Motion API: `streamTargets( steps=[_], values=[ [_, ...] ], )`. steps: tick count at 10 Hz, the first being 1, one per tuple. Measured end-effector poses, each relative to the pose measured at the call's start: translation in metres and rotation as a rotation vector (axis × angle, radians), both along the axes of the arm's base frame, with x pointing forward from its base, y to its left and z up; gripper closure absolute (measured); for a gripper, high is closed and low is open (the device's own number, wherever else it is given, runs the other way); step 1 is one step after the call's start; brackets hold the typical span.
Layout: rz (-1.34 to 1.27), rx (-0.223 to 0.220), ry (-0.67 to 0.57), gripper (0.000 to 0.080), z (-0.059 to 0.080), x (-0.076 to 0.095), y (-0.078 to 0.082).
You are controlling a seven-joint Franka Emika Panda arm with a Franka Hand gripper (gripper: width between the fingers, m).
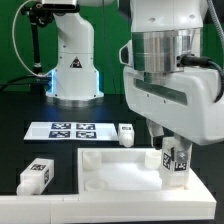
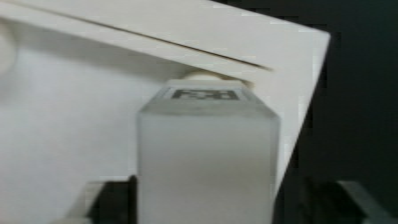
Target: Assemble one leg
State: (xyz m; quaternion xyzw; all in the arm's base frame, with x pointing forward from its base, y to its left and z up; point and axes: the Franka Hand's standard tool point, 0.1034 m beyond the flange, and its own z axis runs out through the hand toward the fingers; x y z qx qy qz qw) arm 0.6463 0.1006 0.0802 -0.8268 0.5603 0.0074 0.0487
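You see the gripper (image 1: 176, 150) closed on a leg (image 1: 177, 162), holding it upright over the panel (image 1: 115, 170) at its corner on the exterior view's right. Two more legs (image 1: 35, 174) (image 1: 126, 133) lie on the table (image 1: 30, 110).

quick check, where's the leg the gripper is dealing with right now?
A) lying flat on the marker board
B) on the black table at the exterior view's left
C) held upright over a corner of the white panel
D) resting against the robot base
C: the gripper is shut on the leg, upright at the corner of the white panel on the exterior view's right; the wrist view shows the leg at that corner.
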Motion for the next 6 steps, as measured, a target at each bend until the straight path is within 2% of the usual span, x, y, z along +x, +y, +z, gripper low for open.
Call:
streamTargets(
  steps=[1,2,3,5,6],
  values=[
    [0.238,-0.019,-0.037,0.0211,0.001,0.003,0.004],
    [0.376,-0.025,-0.048,0.0211,0.001,0.002,0.009],
    [0.456,-0.040,-0.050,0.0163,0.001,0.001,0.014],
    [0.565,-0.047,-0.059,0.0152,0.001,0.001,0.012],
    [0.707,-0.064,-0.069,0.0152,0.001,0.002,0.011]
  ],
)
